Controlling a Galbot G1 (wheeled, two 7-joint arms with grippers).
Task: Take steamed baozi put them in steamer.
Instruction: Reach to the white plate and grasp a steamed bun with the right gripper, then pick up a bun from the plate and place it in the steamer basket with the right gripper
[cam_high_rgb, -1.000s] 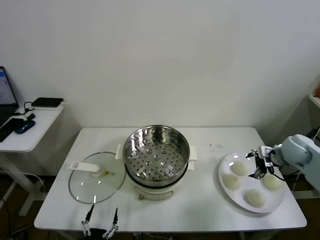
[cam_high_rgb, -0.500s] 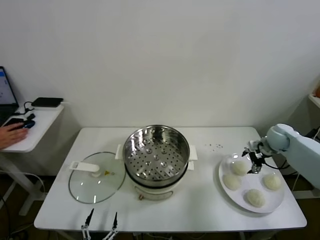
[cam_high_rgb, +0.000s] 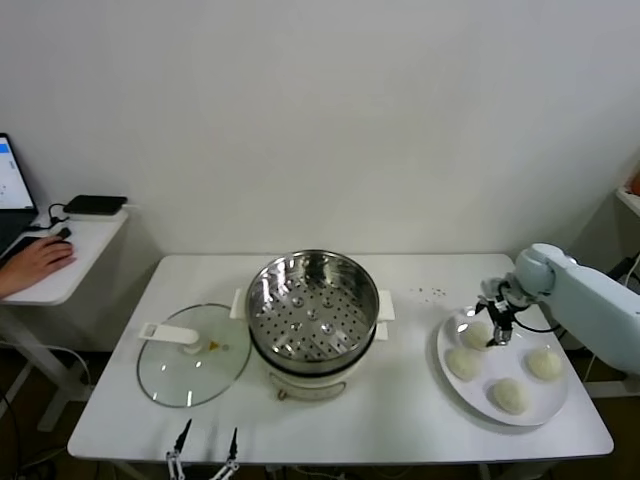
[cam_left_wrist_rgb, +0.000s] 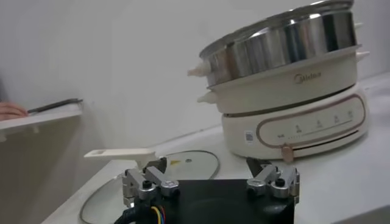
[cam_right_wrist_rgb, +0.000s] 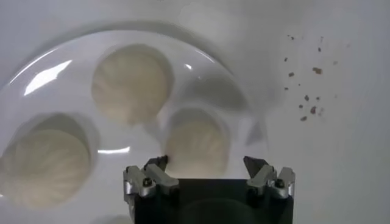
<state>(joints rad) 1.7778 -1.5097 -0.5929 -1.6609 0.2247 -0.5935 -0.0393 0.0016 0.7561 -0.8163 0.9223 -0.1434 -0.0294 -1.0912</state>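
- While the head view looks down on the white tabletop (cam_high_rgb: 400, 400), the steamer (cam_high_rgb: 313, 305) sits in the middle, its shiny perforated basket on a white cooker base, nothing inside it.
- Just to its left lies the glass lid (cam_high_rgb: 192, 352) with its white handle, flat on the tabletop.
- Over on the right, a white plate (cam_high_rgb: 560, 405) carries all four steamed baozi (cam_high_rgb: 464, 362), cream-white and domed.
- And there's the right pincer (cam_high_rgb: 494, 322), reaching in from the right edge, poised right over the bun at the plate's far-left side, nearest the steamer.
- Down at the near edge, the left pincer (cam_high_rgb: 205, 450) just pokes its two tips into view, parked well away from the plate.
- At far left a person's hand (cam_high_rgb: 35, 262) rests on a side desk (cam_high_rgb: 60, 285).
- Switching to the left wrist view: the left pincer (cam_left_wrist_rgb: 210, 181) has its fingers spread apart, gripping nothing, with the steamer (cam_left_wrist_rgb: 286, 91) looming beyond it and the glass lid (cam_left_wrist_rgb: 152, 182) low on the tabletop near it.
- Now the right wrist view: the right pincer (cam_right_wrist_rgb: 209, 176) stands wide apart, a steamed baozi (cam_right_wrist_rgb: 196, 146) sitting squarely between its tips, and whether they touch it I cannot tell.
- Two more buns are in view on the plate (cam_right_wrist_rgb: 42, 67) in this shot, and dark crumbs (cam_right_wrist_rgb: 308, 97) speckle the tabletop beside it.
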